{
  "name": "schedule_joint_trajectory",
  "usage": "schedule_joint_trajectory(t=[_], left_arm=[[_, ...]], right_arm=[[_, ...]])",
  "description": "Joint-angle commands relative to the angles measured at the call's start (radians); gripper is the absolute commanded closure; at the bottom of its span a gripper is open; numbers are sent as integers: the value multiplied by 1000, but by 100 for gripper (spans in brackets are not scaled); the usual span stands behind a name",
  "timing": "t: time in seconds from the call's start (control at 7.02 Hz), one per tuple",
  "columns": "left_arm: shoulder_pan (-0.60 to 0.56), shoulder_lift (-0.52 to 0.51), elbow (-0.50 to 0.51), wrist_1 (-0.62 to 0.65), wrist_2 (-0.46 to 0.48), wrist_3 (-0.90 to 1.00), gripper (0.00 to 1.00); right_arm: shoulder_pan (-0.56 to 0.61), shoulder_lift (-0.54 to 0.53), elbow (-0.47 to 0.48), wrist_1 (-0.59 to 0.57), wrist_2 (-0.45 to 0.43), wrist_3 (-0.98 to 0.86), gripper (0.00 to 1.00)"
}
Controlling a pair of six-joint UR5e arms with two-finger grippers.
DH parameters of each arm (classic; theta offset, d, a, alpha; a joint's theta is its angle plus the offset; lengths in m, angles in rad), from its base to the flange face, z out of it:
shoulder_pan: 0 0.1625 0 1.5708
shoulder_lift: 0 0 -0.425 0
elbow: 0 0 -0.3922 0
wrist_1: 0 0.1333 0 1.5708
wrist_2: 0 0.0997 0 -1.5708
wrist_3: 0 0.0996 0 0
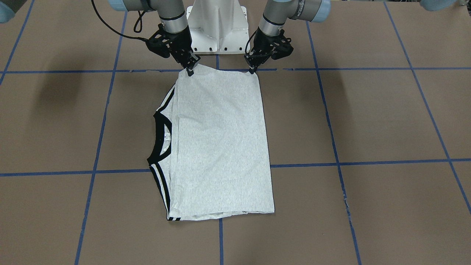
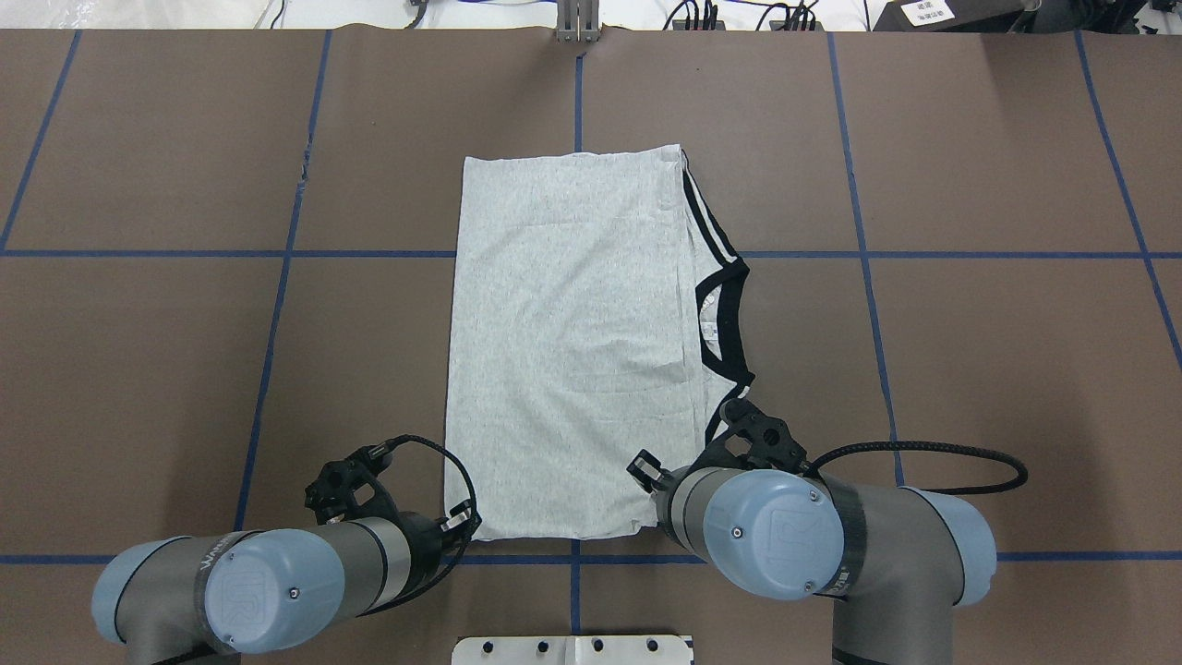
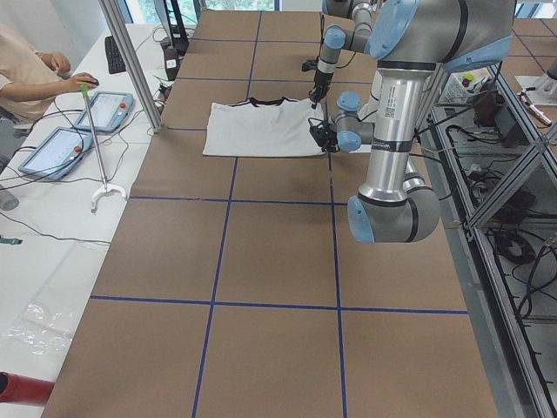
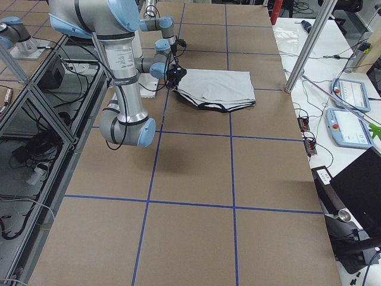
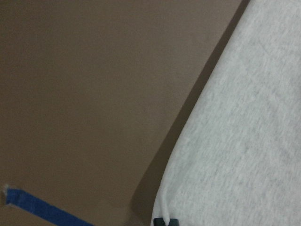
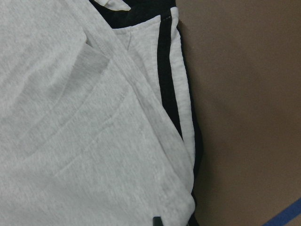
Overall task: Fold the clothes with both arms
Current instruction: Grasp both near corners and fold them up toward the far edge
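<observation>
T-shirt point(image 1: 220, 147) folded; L tool point(image 1: 253, 70), R tool point(image 1: 190, 70) pinch corners.

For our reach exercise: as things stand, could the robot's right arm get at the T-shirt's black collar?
Probably yes: the black collar lies uncovered near the right arm. But the right pincer seems shut on a T-shirt corner and must release first.

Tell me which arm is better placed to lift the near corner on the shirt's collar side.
Right. The right gripper sits at the T-shirt's near corner on the striped side with the collar. The left gripper is at the plain corner opposite.
</observation>
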Motion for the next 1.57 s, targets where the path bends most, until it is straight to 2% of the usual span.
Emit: schedule_joint_trajectory(t=[0.0, 0.14, 0.43, 0.57, 0.71, 0.86, 1.0, 1.14, 1.28, 1.43], left_arm=[[-1, 17, -105, 5, 0, 0, 100], [11, 52, -189, 6, 0, -19, 100], [81, 52, -317, 61, 4, -98, 100], [80, 49, -370, 75, 2, -105, 100], [63, 40, -388, 75, 0, -102, 100], [7, 23, -377, 75, -1, -70, 100], [-65, -17, -329, 78, -4, 27, 100], [-134, -26, -296, 78, -7, 105, 100], [-211, -47, -244, 78, -57, 193, 100], [-280, -66, -187, 77, -96, 253, 100]], right_arm=[[2, -25, 32, 0, 1, 0, 100], [-6, -51, 87, -2, 2, 3, 100], [-74, -74, 175, -3, 2, 84, 100], [-75, -91, 230, -3, 1, 89, 100], [-56, -115, 253, -3, -7, 89, 100], [9, -94, 247, -2, -1, 87, 100], [92, -66, 231, 1, 1, 75, 100], [161, -13, 170, 6, 14, 62, 100], [233, 76, 55, 8, 45, 46, 100], [275, 114, -26, 11, 62, 25, 100]])
